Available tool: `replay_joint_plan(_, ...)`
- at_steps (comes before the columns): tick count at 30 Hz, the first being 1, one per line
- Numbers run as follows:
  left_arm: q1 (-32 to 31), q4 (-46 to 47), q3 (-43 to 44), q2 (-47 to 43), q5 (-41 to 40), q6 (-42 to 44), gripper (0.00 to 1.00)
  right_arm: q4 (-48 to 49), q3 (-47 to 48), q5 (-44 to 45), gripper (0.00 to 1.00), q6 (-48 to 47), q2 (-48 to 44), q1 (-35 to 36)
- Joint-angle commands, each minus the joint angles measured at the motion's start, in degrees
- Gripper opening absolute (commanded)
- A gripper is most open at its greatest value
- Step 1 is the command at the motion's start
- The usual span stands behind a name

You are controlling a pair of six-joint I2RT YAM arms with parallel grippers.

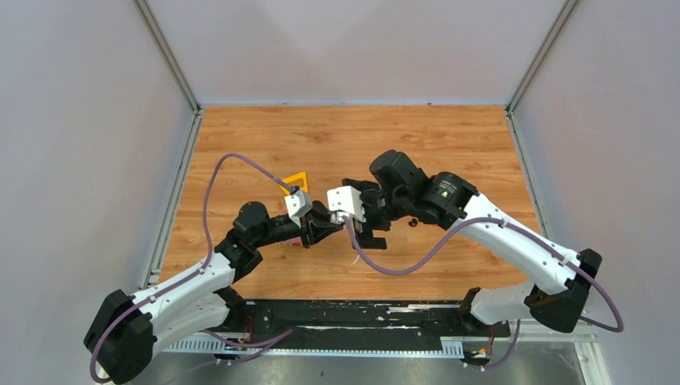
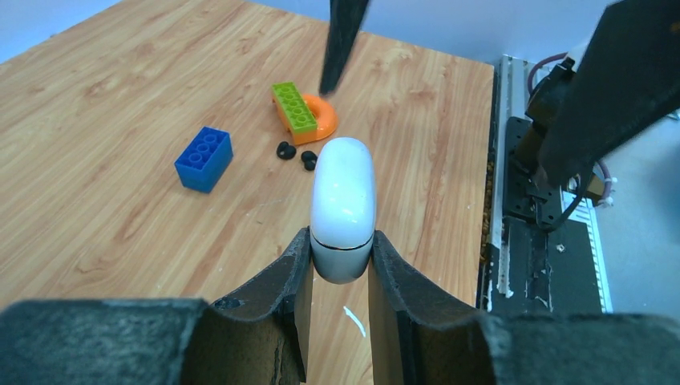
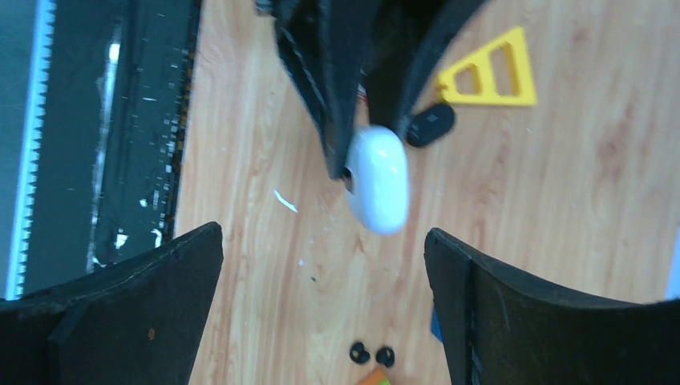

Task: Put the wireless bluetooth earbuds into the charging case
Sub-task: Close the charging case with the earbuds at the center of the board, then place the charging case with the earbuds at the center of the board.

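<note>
My left gripper [image 2: 341, 245] is shut on the white charging case [image 2: 343, 196] and holds it above the table. The lid is closed, with a thin seam near the fingers. In the right wrist view the case [image 3: 377, 180] hangs from the left fingers [image 3: 337, 88], ahead of my right gripper [image 3: 322, 234], which is open, empty and short of the case. In the top view the two grippers [image 1: 325, 228] [image 1: 367, 234] meet at the table's middle, and the case is hidden there. No white stemmed earbuds show in any view.
Two tiny black bean-shaped pieces [image 2: 297, 155] lie beside a green brick [image 2: 293, 107] on an orange ring [image 2: 322, 124]. A blue brick [image 2: 204, 158] lies left of them. A black oval pebble [image 3: 431, 124], a yellow triangle [image 3: 485, 72] and a white sliver [image 3: 285, 200] lie on the wood.
</note>
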Motion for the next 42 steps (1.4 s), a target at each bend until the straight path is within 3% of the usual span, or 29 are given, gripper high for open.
replay_joint_plan(1,-0.06,1.34,1.97,0.23,-1.13,-0.50,0.00,1.69,-0.30,10.14,0.97,2.28,-2.74,-3.57)
replay_joint_plan(7,-0.09,1.15,5.10,4.51,-0.08,-6.57,0.02,-4.67,4.55,2.27,0.97,5.31,-0.13,-22.26)
replay_joint_plan(11,-0.30,-5.18,10.92,6.48,-4.13,-8.40,0.03,-8.30,7.11,-2.85,0.97,9.16,-1.03,-28.26)
replay_joint_plan(18,-0.33,-5.93,16.81,13.66,-14.99,-18.82,0.07,-4.87,-0.70,-3.42,0.96,14.79,-5.83,-29.20)
replay_joint_plan(24,-0.37,-9.11,22.43,23.04,-19.52,-27.71,0.09,-3.47,-0.38,-2.98,0.97,14.90,-6.87,-30.07)
replay_joint_plan(28,-0.33,-6.99,24.84,30.18,-17.53,-32.48,0.15,-0.59,-1.33,-1.70,0.96,18.05,-7.61,-30.57)
replay_joint_plan(36,-0.20,0.46,28.98,46.93,-12.38,-48.01,0.19,-0.53,-2.21,3.16,0.95,18.23,-8.16,-31.16)
replay_joint_plan(39,-0.15,-1.05,31.26,49.83,-13.33,-49.40,0.22,-0.88,-3.23,2.24,0.95,18.61,-8.51,-31.12)
replay_joint_plan(42,-0.11,-9.86,35.91,51.62,-14.70,-46.78,0.25,-0.98,-4.42,1.24,0.95,18.61,-9.20,-31.08)
